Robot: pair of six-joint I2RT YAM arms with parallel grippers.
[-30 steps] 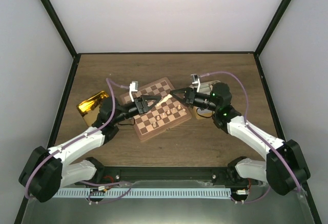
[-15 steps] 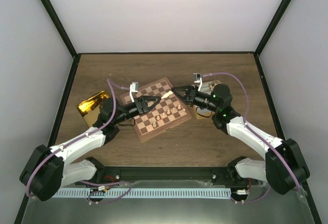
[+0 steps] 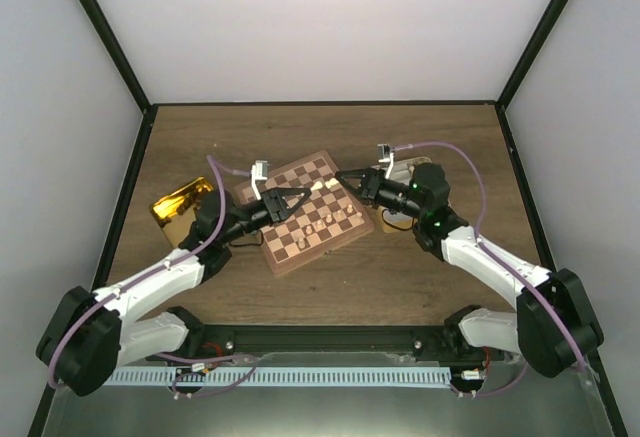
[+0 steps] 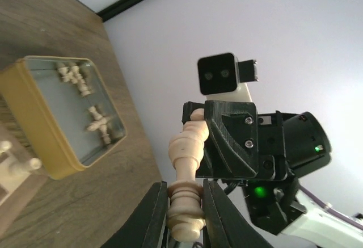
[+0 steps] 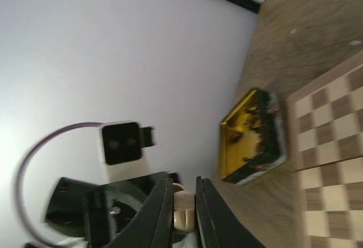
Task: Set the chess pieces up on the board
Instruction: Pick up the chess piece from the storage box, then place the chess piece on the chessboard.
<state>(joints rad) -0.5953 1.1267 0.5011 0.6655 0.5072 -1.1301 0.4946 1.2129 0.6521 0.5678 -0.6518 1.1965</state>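
A pale cream chess piece (image 3: 325, 186) hangs in the air over the far part of the board (image 3: 290, 247), held from both ends. My left gripper (image 3: 308, 193) is shut on its top end. My right gripper (image 3: 343, 177) is shut on its base. In the left wrist view the piece (image 4: 187, 151) runs up from my jaws into the right gripper's black fingers (image 4: 227, 140). Several pale pieces (image 3: 325, 223) stand on the board's near squares.
An open gold tin (image 3: 180, 204) with dark pieces (image 5: 252, 129) lies left of the board. A second tin (image 4: 25, 109) holding pale pieces (image 4: 96, 123) lies at the board's right, under my right arm. Dark frame posts and white walls enclose the table.
My left gripper's jaws have closed on the top end of the pale piece that the right gripper holds. Both arms have barely shifted.
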